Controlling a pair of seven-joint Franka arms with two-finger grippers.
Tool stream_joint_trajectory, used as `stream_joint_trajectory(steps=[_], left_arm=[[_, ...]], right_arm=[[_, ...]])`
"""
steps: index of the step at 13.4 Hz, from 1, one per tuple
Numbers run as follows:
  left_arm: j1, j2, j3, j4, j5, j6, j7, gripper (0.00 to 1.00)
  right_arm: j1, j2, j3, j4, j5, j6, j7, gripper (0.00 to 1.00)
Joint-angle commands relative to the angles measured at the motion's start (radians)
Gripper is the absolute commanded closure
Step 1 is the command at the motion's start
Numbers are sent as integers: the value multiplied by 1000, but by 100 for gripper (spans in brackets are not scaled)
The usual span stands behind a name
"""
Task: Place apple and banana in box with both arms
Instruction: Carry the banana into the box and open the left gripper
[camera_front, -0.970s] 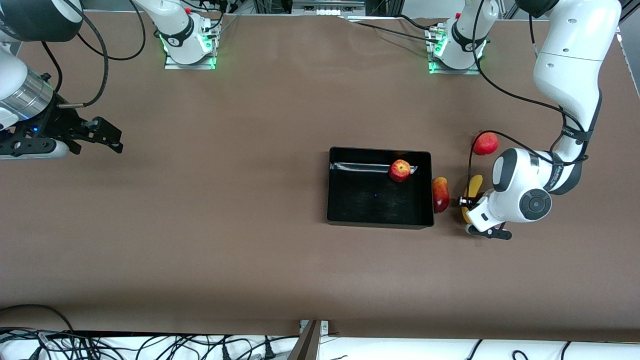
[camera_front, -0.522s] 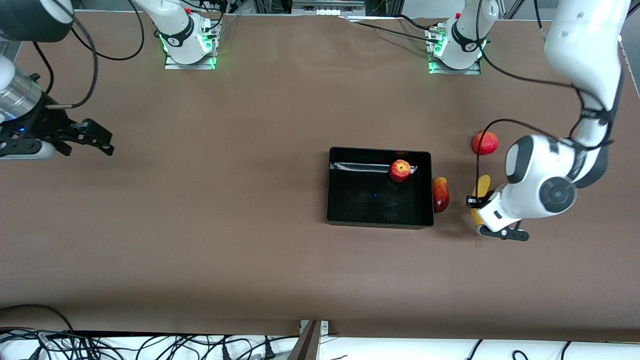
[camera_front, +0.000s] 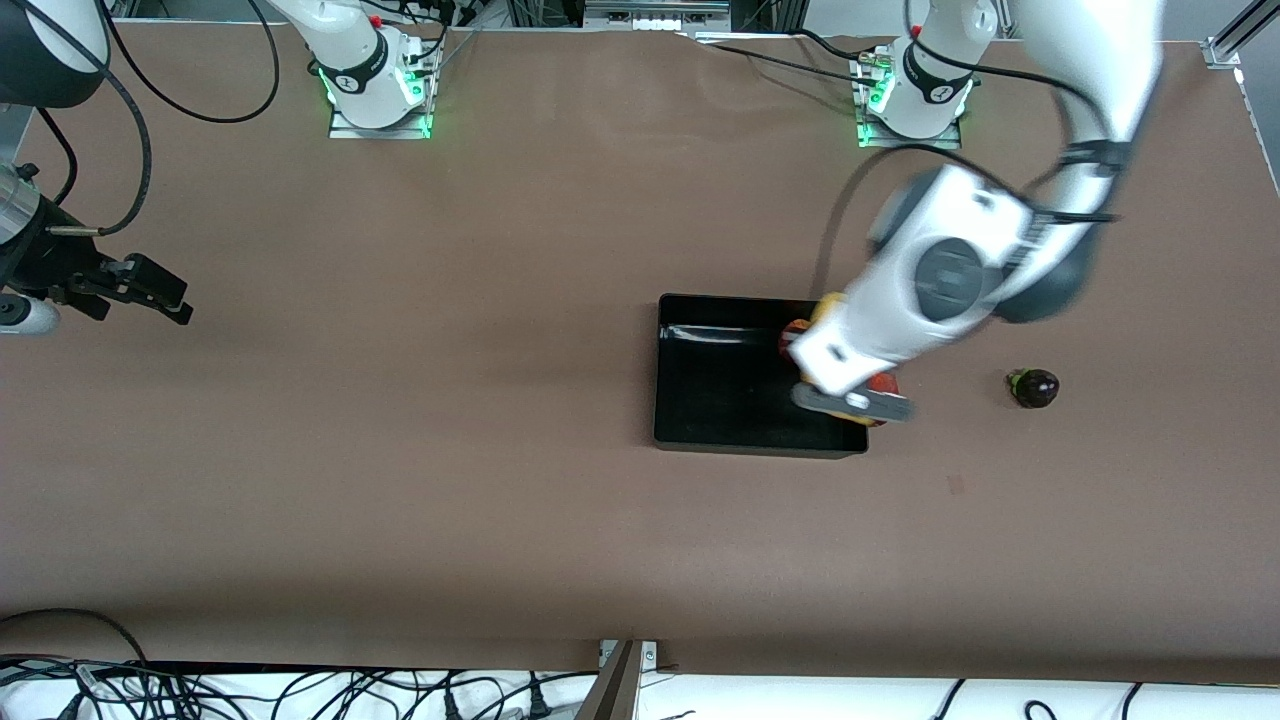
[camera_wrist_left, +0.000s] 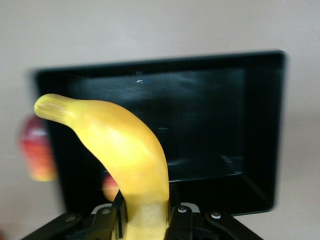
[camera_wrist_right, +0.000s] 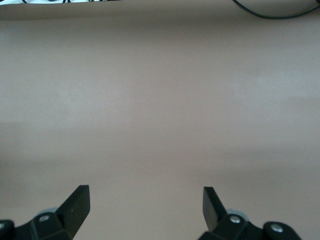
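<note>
1. Half a second ago the left arm's black two-finger gripper (camera_wrist_left: 145, 220) was low over the brown table (camera_front: 400, 480) toward the left arm's end, well apart from the shallow rectangular black plastic box (camera_front: 700, 400); now it hangs over the corner of the box that lies toward the left arm's end.
2. The single curved yellow banana (camera_wrist_left: 125, 165) has come with it, off the table and into the air above the box.
3. A small dark purple rounded object (camera_front: 1033, 387) now shows on the table near where the banana lay.
4. The plain red round fruit seen earlier beside the left arm is now out of sight.
5. The right arm's black gripper (camera_wrist_right: 145, 202) has drawn farther toward the right arm's end of the table since then.
6. The left gripper's fingers (camera_wrist_left: 181, 222) are clamped on the banana's lower part; the rest of the fruit sticks out past the fingertips, over the box interior.
7. The small round red apple (camera_front: 792, 335) lies inside the box against the wall farthest from the front camera, mostly hidden by the left arm.
8. An elongated red-yellow mango (camera_wrist_left: 37, 150) lies on the table just beside the box's outer wall.
9. The right gripper waits over bare table, its fingers spread wide and holding nothing.
</note>
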Motion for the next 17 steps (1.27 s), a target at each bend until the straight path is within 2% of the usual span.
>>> stream_joint_trajectory(steps=[1, 8, 10, 11, 12, 13, 14, 15, 17], left_arm=[[-48, 116, 8, 25, 8, 46, -67, 98], [-63, 238, 8, 17, 13, 273, -62, 100], [-75, 242, 10, 11, 13, 276, -62, 98], [-77, 247, 10, 9, 11, 276, -64, 89], [-75, 256, 10, 14, 13, 279, -61, 74], [-69, 256, 10, 16, 8, 278, -67, 10], [-66, 244, 10, 14, 11, 267, -72, 0], [-53, 220, 12, 11, 11, 241, -75, 0], [13, 129, 13, 40, 17, 45, -72, 0]], right_arm=[[3, 1, 18, 18, 16, -3, 4, 0], [72, -5, 19, 16, 21, -18, 2, 0], [72, -5, 19, 15, 21, -30, 4, 0], [73, -5, 18, 16, 21, -33, 4, 0], [72, -4, 18, 16, 21, -33, 5, 0], [72, -4, 16, 15, 21, -35, 5, 0], [72, -4, 15, 15, 21, -36, 5, 0], [72, -4, 15, 15, 21, -36, 5, 0], [72, -5, 15, 15, 21, -38, 5, 0]])
